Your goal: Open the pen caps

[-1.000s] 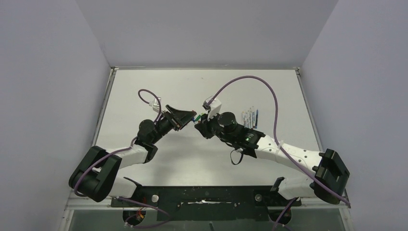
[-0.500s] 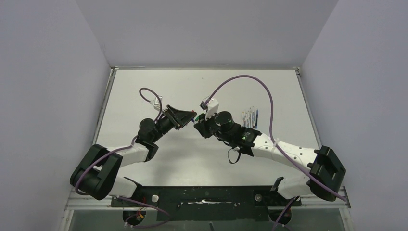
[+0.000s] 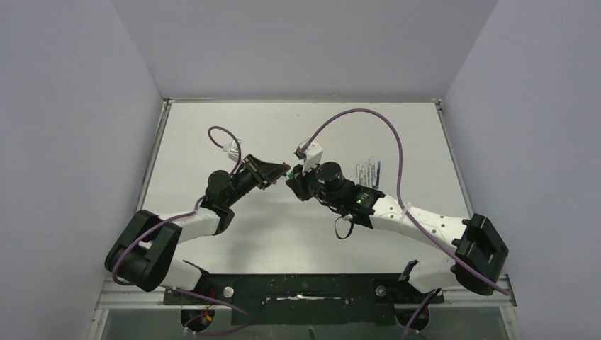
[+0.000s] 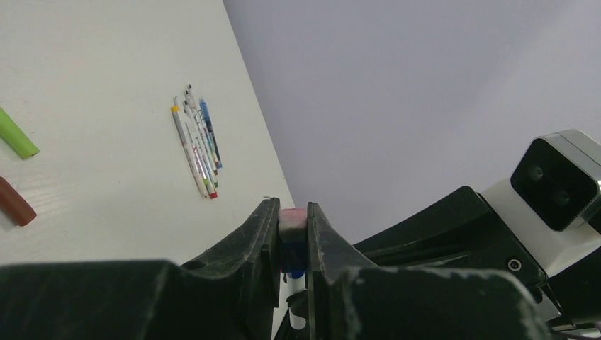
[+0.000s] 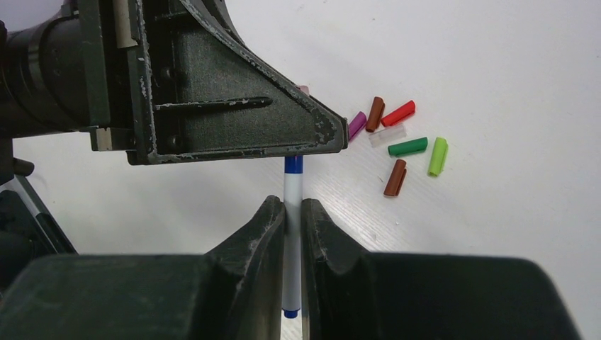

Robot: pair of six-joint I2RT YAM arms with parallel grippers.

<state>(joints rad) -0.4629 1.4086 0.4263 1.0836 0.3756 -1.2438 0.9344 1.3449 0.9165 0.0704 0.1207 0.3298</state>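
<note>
My right gripper (image 5: 292, 212) is shut on a white-barrelled pen (image 5: 291, 241) with blue ends, held above the table. My left gripper (image 4: 292, 237) is shut on the blue pen cap (image 4: 293, 251) at that pen's far end. The two grippers meet tip to tip over the table's middle, left gripper (image 3: 282, 172) against right gripper (image 3: 290, 181). In the right wrist view the cap end (image 5: 293, 164) disappears behind the left finger (image 5: 234, 106). Several loose pen caps lie on the table: purple (image 5: 356, 126), maroon (image 5: 374, 114), red (image 5: 398, 113), green (image 5: 407, 146), lime (image 5: 437, 156), brown (image 5: 395, 177).
A row of several pens (image 3: 368, 173) lies right of the grippers; these pens (image 4: 197, 149) also show in the left wrist view. A green cap (image 4: 18, 134) and a maroon cap (image 4: 14, 202) lie at that view's left edge. A clear cap (image 5: 388, 134) lies among the coloured ones. Walls enclose the white table (image 3: 212, 127).
The left gripper's jaws have closed from wide open onto the cap end of the pen. The right gripper has kept its hold on the barrel, and both arms shifted only slightly.
</note>
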